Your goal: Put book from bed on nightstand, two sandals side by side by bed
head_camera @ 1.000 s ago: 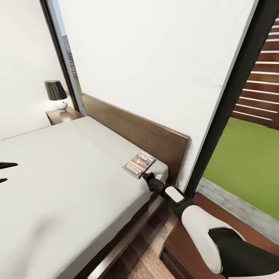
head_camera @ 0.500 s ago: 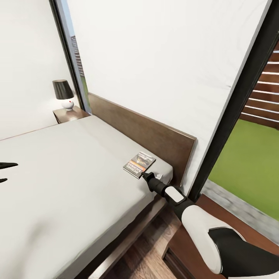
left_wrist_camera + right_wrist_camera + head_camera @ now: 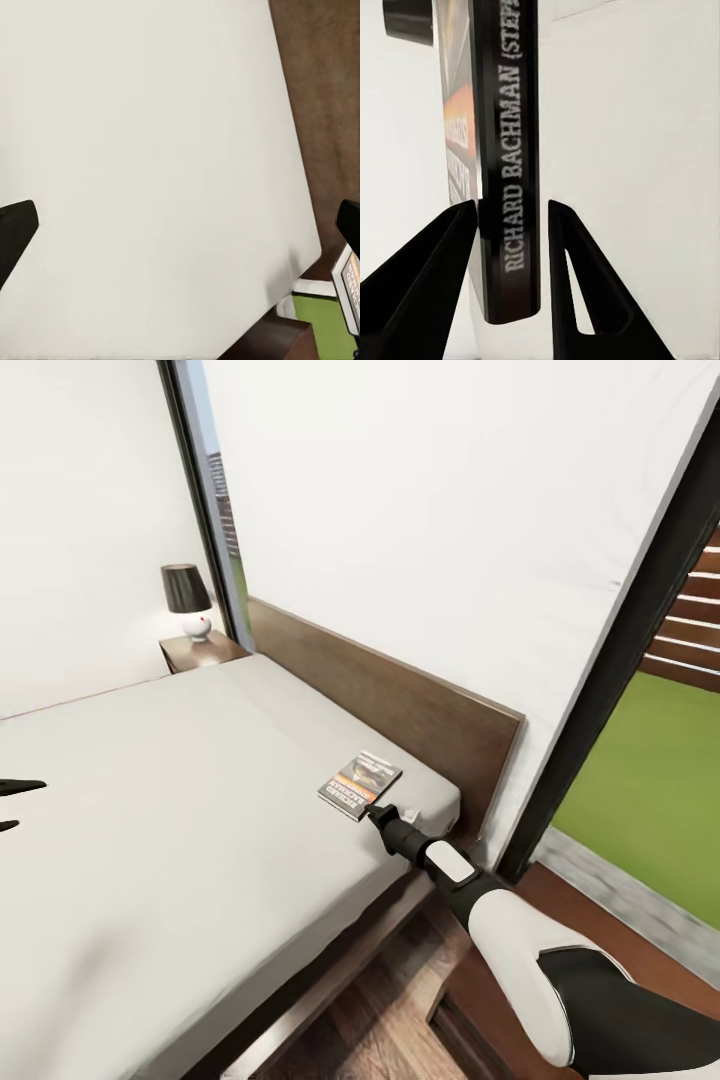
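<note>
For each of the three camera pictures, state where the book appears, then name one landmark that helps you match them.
Head view: the book is held above the mattress near the headboard, in the right hand.
Left wrist view: a sliver of it shows at the picture's edge.
Right wrist view: its spine stands between the two fingers.
Shared landmark: the grey mattress.

The mattress (image 3: 180, 840) lies open below the book (image 3: 359, 783), with only the headboard (image 3: 400, 710) rising just behind it.
</note>
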You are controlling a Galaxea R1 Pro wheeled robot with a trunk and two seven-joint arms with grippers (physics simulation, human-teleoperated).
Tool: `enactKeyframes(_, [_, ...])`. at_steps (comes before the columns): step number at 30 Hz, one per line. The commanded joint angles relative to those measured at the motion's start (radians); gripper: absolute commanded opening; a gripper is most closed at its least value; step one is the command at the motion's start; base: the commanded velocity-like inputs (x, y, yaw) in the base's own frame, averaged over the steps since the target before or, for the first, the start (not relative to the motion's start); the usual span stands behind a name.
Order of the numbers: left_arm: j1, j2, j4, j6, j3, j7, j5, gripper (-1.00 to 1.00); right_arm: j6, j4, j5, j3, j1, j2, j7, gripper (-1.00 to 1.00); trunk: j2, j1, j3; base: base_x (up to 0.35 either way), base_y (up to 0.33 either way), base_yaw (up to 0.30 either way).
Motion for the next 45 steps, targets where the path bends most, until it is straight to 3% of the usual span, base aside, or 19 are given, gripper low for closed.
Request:
enactKeyframes(1, [-0.002, 0.001, 0.001, 0.0, -0.005, -0.008, -0.002, 1.0, 0.002, 0.0, -0.009, 0.004, -0.001, 0.0, 0.001, -1.0, 0.0, 0.0, -0.001, -0.135, 0.0, 0.224])
enactKeyframes(16, [-0.002, 0.001, 0.001, 0.0, -0.005, -0.008, -0.004, 1.0, 0.001, 0.0, -0.009, 0.005, -0.001, 0.0, 0.001, -1.0, 0.0, 0.0, -0.001, -0.125, -0.015, 0.235])
enactKeyframes(45, [-0.002, 0.005, 0.028, 0.0, -0.005, -0.01, -0.002, 1.0, 0.0, 0.0, -0.009, 0.006, -0.001, 0.0, 0.001, -1.0, 0.0, 0.0, -0.001, -0.007, -0.002, 0.238])
